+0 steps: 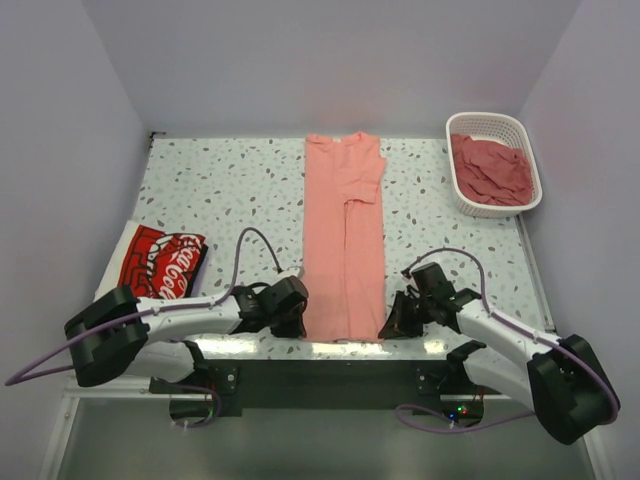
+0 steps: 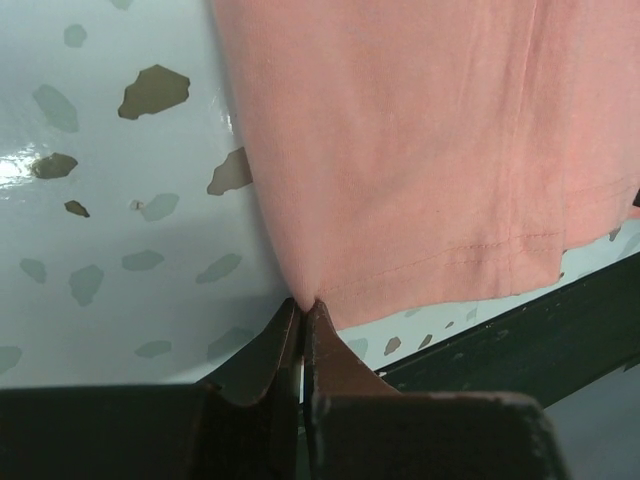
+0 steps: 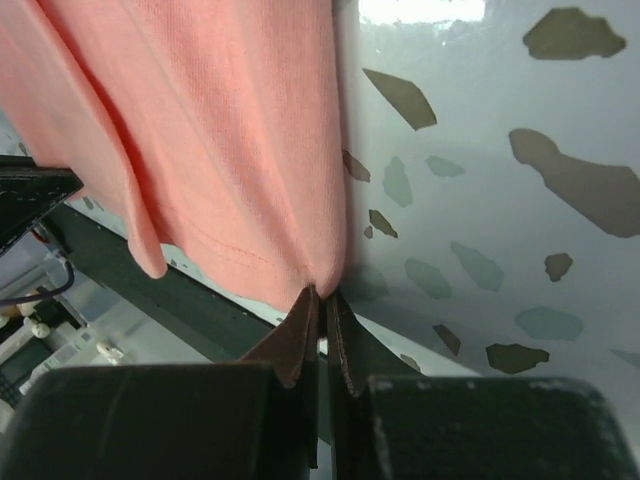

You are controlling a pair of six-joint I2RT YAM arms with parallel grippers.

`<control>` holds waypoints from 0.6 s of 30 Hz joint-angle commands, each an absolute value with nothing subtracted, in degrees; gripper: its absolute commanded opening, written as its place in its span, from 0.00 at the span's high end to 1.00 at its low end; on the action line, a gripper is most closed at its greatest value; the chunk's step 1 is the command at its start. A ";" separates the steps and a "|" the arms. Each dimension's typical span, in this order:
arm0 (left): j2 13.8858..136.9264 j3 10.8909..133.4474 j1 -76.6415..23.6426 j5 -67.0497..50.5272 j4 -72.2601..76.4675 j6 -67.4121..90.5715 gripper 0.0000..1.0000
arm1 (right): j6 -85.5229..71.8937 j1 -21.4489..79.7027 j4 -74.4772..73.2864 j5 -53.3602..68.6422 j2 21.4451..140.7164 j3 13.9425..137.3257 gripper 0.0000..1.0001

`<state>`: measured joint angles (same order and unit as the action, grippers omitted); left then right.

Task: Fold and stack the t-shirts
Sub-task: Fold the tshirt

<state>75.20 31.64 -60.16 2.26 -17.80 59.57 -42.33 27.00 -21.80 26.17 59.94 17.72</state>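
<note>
salmon t-shirt (image 1: 345, 235) is laid lengthwise down the table (image 1: 220, 190) middle, hem at near edge | wrist views only: left gripper (image 2: 303, 305) and right gripper (image 3: 322, 295) are pinched tight on hem corners | top view only: printed t-shirt (image 1: 160, 262) at left edge

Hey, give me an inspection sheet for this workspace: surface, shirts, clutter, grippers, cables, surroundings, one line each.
Surface: speckled white table, glossy, with glare along the near edge.
Job's things: salmon t-shirt laid as a long narrow strip mid-table, sleeves folded in; folded logo tee at the left edge; crumpled pile of darker pink cloth in the white basket, far right.
Clutter: nothing seen.
Grippers: left gripper and right gripper are each shut on a near hem corner of the salmon t-shirt.
Cables: a purple cable loops above the left arm, another above the right.
Surroundings: plain pale walls on three sides.
</note>
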 commanded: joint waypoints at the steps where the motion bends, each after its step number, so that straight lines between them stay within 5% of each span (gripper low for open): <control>1: 73.13 29.80 -60.56 2.02 -19.33 60.73 1.00 | -40.34 27.25 -27.24 23.20 57.85 15.38 1.00; 18: 67.50 27.59 -61.61 0.26 -16.88 63.11 1.00 | -40.78 27.33 -40.86 21.97 43.16 20.47 1.00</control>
<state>68.45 26.87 -61.28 0.16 -17.63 62.24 -40.93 27.11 -37.23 23.24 44.14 17.52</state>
